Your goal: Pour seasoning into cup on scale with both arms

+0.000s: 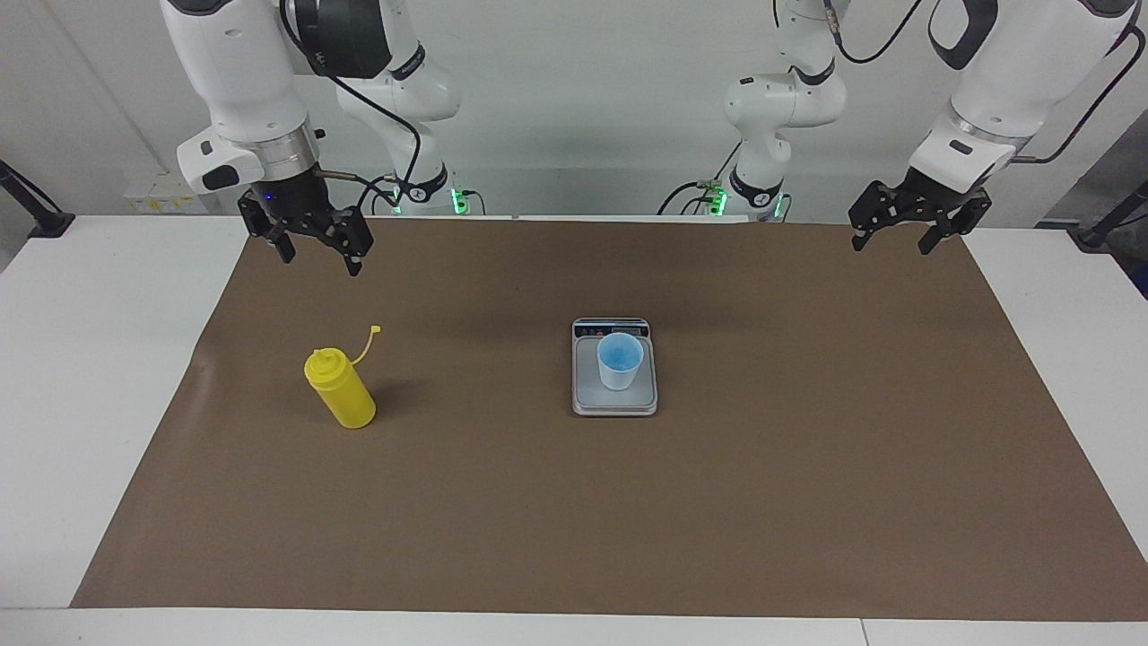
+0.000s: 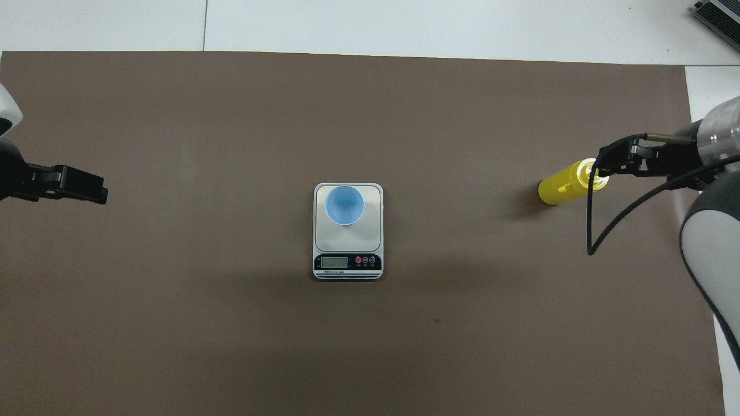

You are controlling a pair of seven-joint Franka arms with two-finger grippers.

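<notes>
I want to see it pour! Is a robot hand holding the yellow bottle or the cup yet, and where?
Nothing is held. Both the right gripper and left gripper hang open in the air; the yellow bottle stands untouched.

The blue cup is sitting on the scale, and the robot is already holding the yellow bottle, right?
Not quite. The blue cup does sit on the scale, but nobody holds the yellow bottle. The facing view shows it standing alone on the brown mat, with the right gripper open, up in the air.
</notes>
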